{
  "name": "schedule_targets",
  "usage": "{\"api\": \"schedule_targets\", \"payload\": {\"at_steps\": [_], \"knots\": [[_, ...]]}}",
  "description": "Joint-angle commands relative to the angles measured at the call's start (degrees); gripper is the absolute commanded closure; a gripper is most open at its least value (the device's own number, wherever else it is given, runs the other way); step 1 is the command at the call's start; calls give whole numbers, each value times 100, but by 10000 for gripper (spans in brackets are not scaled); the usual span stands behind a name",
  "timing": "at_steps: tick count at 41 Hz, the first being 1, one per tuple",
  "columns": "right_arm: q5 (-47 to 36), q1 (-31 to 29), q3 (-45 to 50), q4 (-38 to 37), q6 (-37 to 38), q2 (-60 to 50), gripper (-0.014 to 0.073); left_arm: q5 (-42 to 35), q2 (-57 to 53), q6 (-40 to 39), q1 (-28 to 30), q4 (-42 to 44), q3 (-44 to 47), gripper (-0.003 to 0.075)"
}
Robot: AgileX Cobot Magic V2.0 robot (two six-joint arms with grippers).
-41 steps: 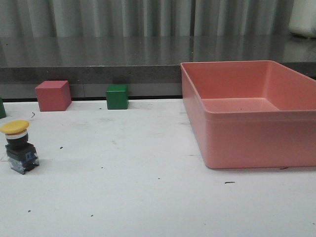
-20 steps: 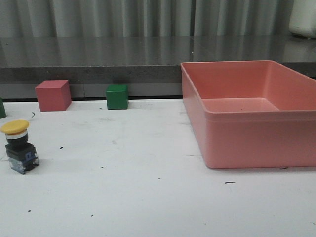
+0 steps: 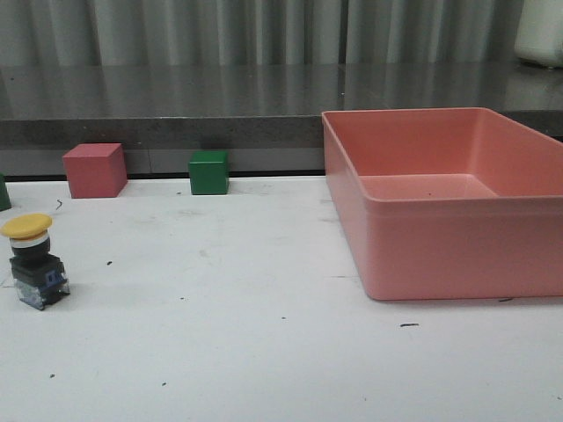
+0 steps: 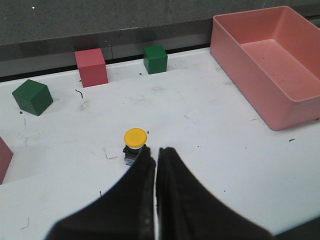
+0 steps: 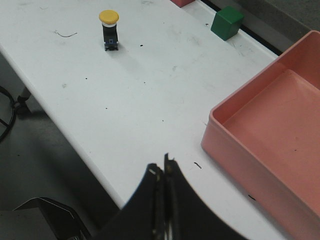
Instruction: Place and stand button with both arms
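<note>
The button [image 3: 33, 260] stands upright on the white table at the near left, yellow cap up, black-and-clear base down. It also shows in the left wrist view [image 4: 135, 144] and, far off, in the right wrist view [image 5: 109, 30]. My left gripper [image 4: 156, 152] is shut and empty, its fingertips well above the button. My right gripper [image 5: 162, 167] is shut and empty, high over the table's near edge, far from the button. Neither arm shows in the front view.
A large pink bin [image 3: 440, 207] fills the right half of the table. A red cube [image 3: 93, 170] and a green cube [image 3: 208, 171] sit along the back edge. Another green cube [image 4: 32, 96] lies at the far left. The table's front edge [image 5: 75, 145] drops off near my right gripper.
</note>
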Motion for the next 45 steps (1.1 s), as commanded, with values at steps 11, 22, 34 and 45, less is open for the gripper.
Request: {"api": "schedule_targets", "payload": {"at_steps": [11, 22, 34, 45], "knots": [[-374, 23, -153, -83, -49, 0, 711, -469, -2, -59, -18, -68, -140, 740], [-373, 23, -153, -83, -49, 0, 711, -2658, -899, -59, 984, 182, 1403, 740], [-373, 23, -153, -83, -49, 0, 711, -5138, -2202, -59, 1719, 171, 3954, 740], [-368, 23, -153, -83, -49, 0, 711, -5918, -2492, -59, 1719, 171, 4815, 740]]}}
